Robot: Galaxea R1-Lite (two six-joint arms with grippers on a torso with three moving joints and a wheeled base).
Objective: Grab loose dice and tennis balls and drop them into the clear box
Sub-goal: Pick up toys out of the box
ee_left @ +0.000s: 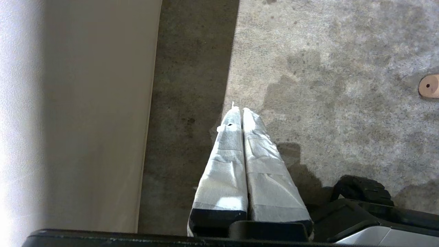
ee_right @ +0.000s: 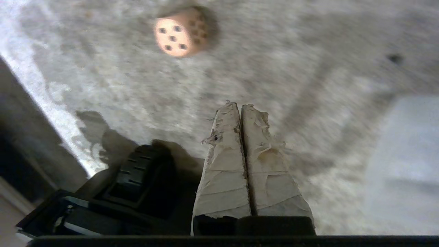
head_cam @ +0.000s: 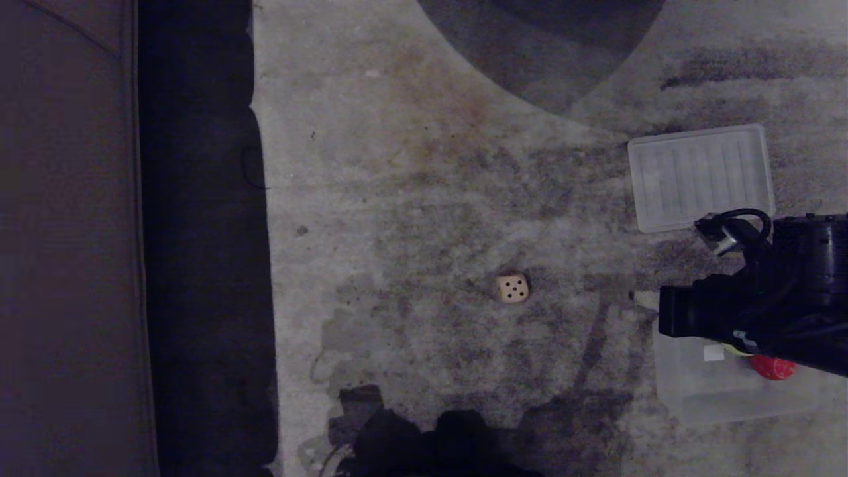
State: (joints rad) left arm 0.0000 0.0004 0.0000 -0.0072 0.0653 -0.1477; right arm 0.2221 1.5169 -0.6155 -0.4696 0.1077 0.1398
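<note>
A tan die (head_cam: 512,289) with dark pips lies alone on the grey carpet, mid-view from the head; it also shows as the tan die (ee_right: 178,32) ahead of my right gripper (ee_right: 240,104) and at the edge of the left wrist view (ee_left: 429,85). My right gripper is shut and empty, apart from the die. Its black arm (head_cam: 762,298) hangs over the clear box (head_cam: 702,397) at the lower right, where a red ball (head_cam: 772,366) lies inside. My left gripper (ee_left: 239,109) is shut, empty and parked above the carpet. A tennis ball in the box is partly in view.
The flat ribbed lid (head_cam: 701,175) lies on the carpet beyond the box. A brown sofa (head_cam: 66,232) with a dark shadowed strip along it fills the left side. My dark shadow lies at the near edge.
</note>
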